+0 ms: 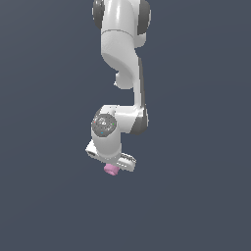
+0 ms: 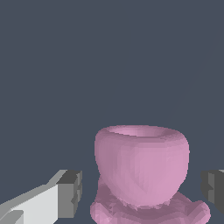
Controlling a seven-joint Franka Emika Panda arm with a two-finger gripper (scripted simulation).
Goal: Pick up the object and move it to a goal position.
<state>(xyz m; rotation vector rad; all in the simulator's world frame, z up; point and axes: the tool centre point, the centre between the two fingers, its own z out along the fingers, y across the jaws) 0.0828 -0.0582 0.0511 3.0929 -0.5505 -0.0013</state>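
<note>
The object [image 2: 142, 168] is a small pink-lilac cup with a rounded bowl and a lumpy flange at its base. In the wrist view it stands upright between my two dark finger pads [image 2: 70, 194], with a narrow gap on each side. My gripper [image 2: 141, 192] is open around it and touches it on neither side. In the exterior view the object [image 1: 111, 170] shows as a small pink lump just under the white gripper [image 1: 113, 164], whose fingers are hidden behind the hand.
A plain dark grey-blue surface [image 1: 196, 196] fills both views. The white arm [image 1: 122, 59] reaches down from the top of the exterior view. No goal marker shows.
</note>
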